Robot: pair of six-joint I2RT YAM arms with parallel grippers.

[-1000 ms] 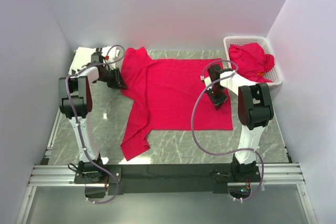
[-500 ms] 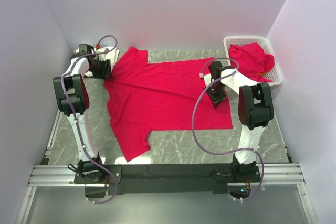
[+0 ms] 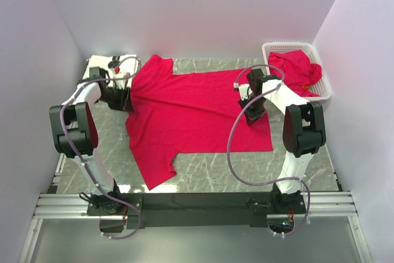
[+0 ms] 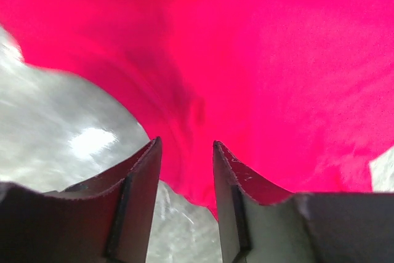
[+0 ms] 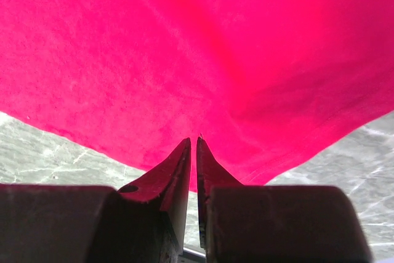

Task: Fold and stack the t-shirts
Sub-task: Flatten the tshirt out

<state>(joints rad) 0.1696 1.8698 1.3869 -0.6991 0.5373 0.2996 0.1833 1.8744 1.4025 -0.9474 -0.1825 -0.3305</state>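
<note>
One red t-shirt (image 3: 197,112) lies spread flat on the marble table, its sleeves pointing to the back and front. My left gripper (image 3: 125,100) is low at the shirt's left edge. In the left wrist view this gripper (image 4: 186,144) is open, and between its fingers show only the table and the cloth's edge (image 4: 258,78). My right gripper (image 3: 252,117) hovers just over the shirt's right part. Seen from the right wrist, that gripper (image 5: 192,138) is shut to a thin slit, its tips over the red cloth (image 5: 184,47), whose creases run toward them. Another red t-shirt (image 3: 294,69) is bunched in the basket.
The white lattice basket (image 3: 320,90) stands at the back right corner against the wall. Something white (image 3: 93,63) lies at the back left corner, partly behind my left arm. Bare marble (image 3: 209,173) shows in front of the shirt.
The left arm pulled the shirt's left side outward, so it now lies spread, then let go; its jaws are now open. The right gripper rose a little off the cloth.
</note>
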